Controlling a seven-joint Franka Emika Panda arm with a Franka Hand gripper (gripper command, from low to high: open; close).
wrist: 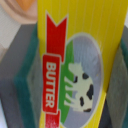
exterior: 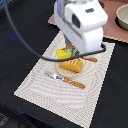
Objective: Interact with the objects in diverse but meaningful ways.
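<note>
Glossy yellow box (wrist: 75,65), flat-faced cardboard, sits clamped between green-padded end effector fingers (wrist: 29,75).

One word to read: BUTTER on the yellow box

In the wrist view we read "BUTTER" in white capitals on a red banner (wrist: 50,90) running along the face of the yellow box (wrist: 100,30); beside the word we see a black-and-white cow picture (wrist: 80,95), which carries no lettering. In the exterior view the same yellow box (exterior: 63,53) is too small and blurred for us to read, and we find no other text, number or sign there.
</note>
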